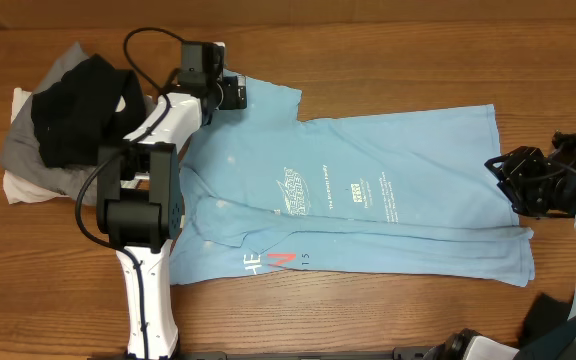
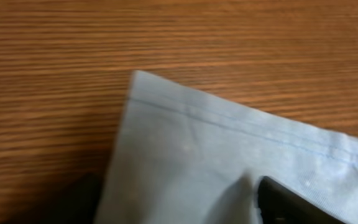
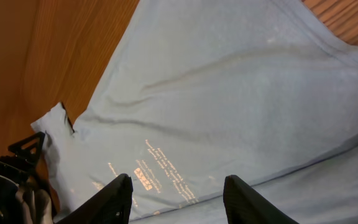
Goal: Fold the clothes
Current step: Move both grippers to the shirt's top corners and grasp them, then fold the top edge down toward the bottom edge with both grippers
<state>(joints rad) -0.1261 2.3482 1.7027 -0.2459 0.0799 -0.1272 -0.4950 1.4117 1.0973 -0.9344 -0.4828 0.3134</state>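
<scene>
A light sky-blue T-shirt (image 1: 368, 200) lies spread on the wooden table, its lower long edge folded over, with white and red lettering (image 1: 286, 260) showing. My left gripper (image 1: 234, 92) is down at the shirt's upper left sleeve (image 1: 268, 98). In the left wrist view its jaws stand wide apart around the sleeve's hemmed corner (image 2: 166, 124), with one dark finger (image 2: 291, 202) resting on the cloth. My right gripper (image 1: 508, 178) hovers at the shirt's right hem. It is open (image 3: 178, 183) over the blue cloth (image 3: 229, 93), with nothing between its fingers.
A pile of other clothes sits at the far left: a black garment (image 1: 78, 105) on top of grey (image 1: 23, 150) and white (image 1: 38, 188) ones. The left arm's cable (image 1: 148, 40) loops above the pile. Bare wood (image 1: 418, 60) lies beyond the shirt.
</scene>
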